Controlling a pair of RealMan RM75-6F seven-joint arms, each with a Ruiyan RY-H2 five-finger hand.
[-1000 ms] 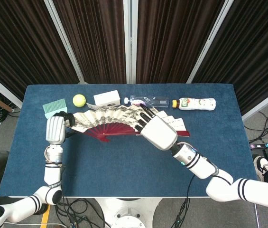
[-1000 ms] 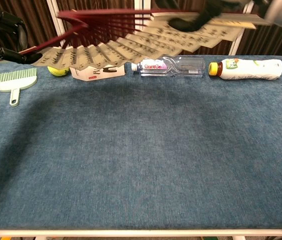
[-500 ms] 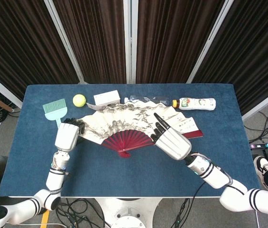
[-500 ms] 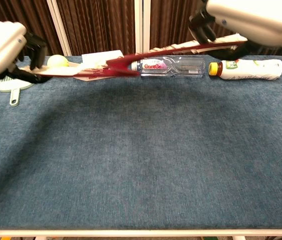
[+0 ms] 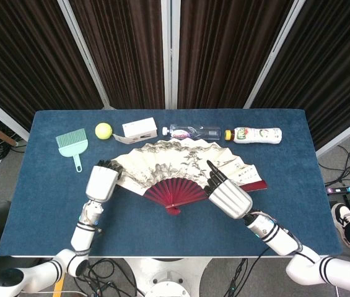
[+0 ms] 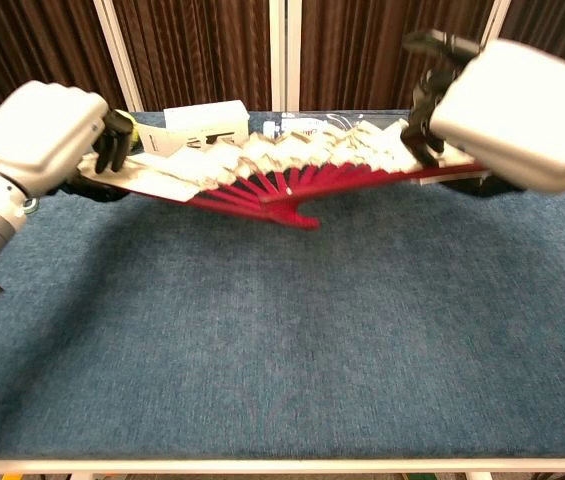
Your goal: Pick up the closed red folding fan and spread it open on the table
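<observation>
The red-ribbed folding fan with a painted paper leaf is already fully spread, gripped at either end by the left robot hand and right robot hand just above the blue tabletop, so only laying it flat and letting go seems left.

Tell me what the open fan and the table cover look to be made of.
Fan: leaf looks like matte paper, creased into pleats with an ink-style painting; the ribs are glossy dark red, lacquered wood or plastic, hard to say. Table cover: blue, with a fuzzy woven texture, likely carpet-like fabric or felt.
</observation>
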